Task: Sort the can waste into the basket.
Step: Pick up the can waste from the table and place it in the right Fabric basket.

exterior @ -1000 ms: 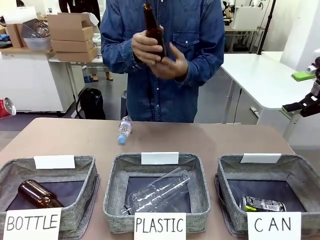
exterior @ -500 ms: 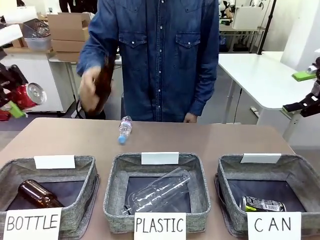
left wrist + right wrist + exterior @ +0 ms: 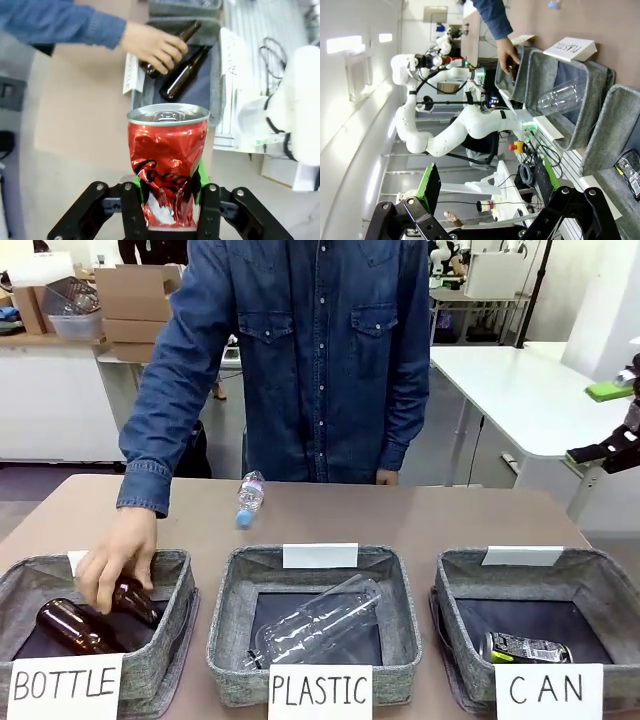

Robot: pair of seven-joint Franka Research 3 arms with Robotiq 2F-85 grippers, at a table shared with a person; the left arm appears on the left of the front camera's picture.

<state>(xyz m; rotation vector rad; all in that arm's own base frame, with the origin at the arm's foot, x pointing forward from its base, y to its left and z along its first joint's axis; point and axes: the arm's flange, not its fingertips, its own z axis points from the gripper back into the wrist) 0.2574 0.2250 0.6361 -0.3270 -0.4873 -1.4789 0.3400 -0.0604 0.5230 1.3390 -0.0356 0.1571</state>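
My left gripper (image 3: 170, 202) is shut on a dented red can (image 3: 167, 160) with a silver top, held upright in the air. Far below it in the left wrist view lies the table's corner. The black can (image 3: 525, 648) lies on its side on the dark bottom of the grey basket (image 3: 590, 575) signed "CAN", at the front right. That basket (image 3: 600, 132) and black can (image 3: 630, 167) also appear in the right wrist view. My right gripper (image 3: 603, 422) hangs at the far right edge, off the table. Its jaws (image 3: 487, 185) stand wide open with nothing between them.
A person's hand (image 3: 115, 565) holds a brown bottle (image 3: 135, 600) inside the "BOTTLE" basket (image 3: 170, 620), beside another brown bottle (image 3: 72, 628). The "PLASTIC" basket (image 3: 225, 630) holds a clear bottle (image 3: 320, 625). A small blue-capped bottle (image 3: 248, 498) lies on the table beyond.
The person has brought the brown bottle down from chest height into the "BOTTLE" basket. My left gripper with the red can, at the left edge half a second ago, has left the front view.
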